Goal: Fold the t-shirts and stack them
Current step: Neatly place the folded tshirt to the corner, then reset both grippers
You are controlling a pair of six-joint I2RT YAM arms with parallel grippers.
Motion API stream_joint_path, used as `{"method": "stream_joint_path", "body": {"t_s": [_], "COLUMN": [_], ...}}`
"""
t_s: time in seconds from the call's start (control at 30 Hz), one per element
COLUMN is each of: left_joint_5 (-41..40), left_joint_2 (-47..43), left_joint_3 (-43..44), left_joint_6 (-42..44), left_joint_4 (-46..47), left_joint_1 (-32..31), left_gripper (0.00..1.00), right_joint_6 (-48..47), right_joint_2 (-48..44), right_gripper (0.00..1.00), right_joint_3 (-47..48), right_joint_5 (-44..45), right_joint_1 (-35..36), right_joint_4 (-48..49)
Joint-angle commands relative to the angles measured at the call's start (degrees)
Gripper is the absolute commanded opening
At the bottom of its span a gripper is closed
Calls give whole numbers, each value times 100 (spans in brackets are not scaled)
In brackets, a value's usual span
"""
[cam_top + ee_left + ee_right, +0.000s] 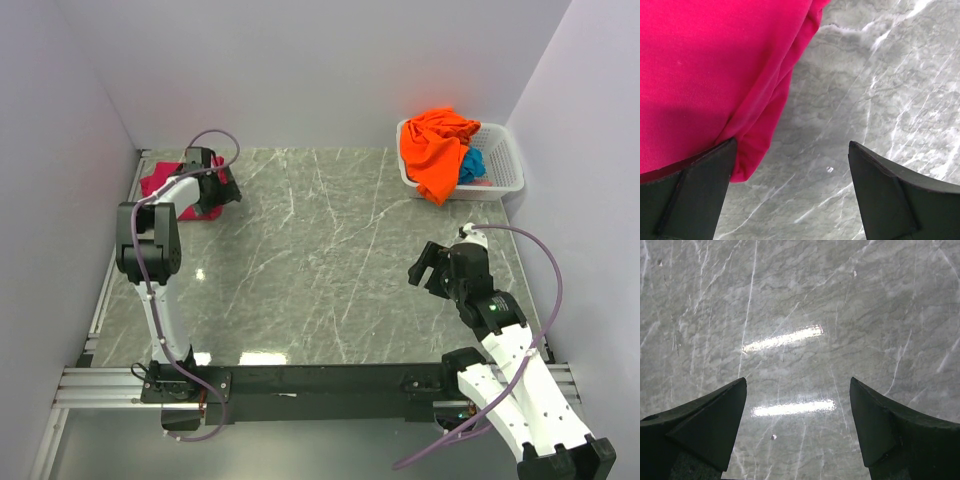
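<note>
One orange t-shirt [436, 150] draped lengthwise over basket [495, 190] near rim.

The left arm [160, 300] rises from its base at the near edge, bends sharply at the elbow and stretches away to the far left, with the wrist tipped downward. The left pincer [222, 190] is spread wide, its two black fingers [690, 195] well apart and gripping nothing. The right arm [510, 360] leans forward and inward from the near right and holds its gripper higher, not reaching as far. The right pincer [428, 268] faces down, its fingers [900, 435] also parted wide and holding nothing.
</note>
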Motion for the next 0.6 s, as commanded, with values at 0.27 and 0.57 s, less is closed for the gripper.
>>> {"method": "stream_joint_path", "body": {"t_s": [0.27,0.57], "left_joint_5": [-39,-1267], "left_joint_2": [-1700,-4363], "left_joint_3": [-641,-2030], "left_joint_6": [-217,-1490], "left_joint_4": [-90,-115], "left_joint_1": [-19,-1363], "left_gripper": [99,99], "right_joint_6": [19,142], "right_joint_2": [-115,-1], "right_gripper": [90,91], "right_joint_3": [250,663], "right_joint_5": [281,544], "right_joint_1": [4,4], "right_joint_4": [67,278]}}
